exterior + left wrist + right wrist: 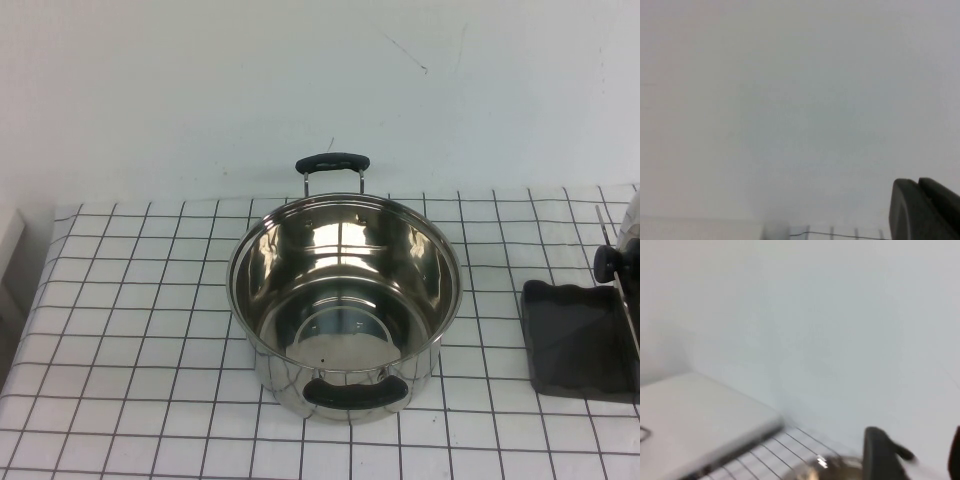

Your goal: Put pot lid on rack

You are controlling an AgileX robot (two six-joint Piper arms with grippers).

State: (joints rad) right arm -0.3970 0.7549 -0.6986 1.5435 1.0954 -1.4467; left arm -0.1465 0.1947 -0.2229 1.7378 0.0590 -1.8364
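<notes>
While the pot (345,300) stands uncovered and empty mid-table on the gridded cloth (120,330), the pot lid (628,240) stands on edge at the far right border of the high view, its black knob (606,262) facing the pot, upright among the thin rods of the rack (575,340). Open cloth lies left of the pot and between pot and rack. My left gripper (925,210) is clenched on nothing, facing the bare wall; my right gripper (912,455) faces the wall high above the table, jaws parted, empty.
</notes>
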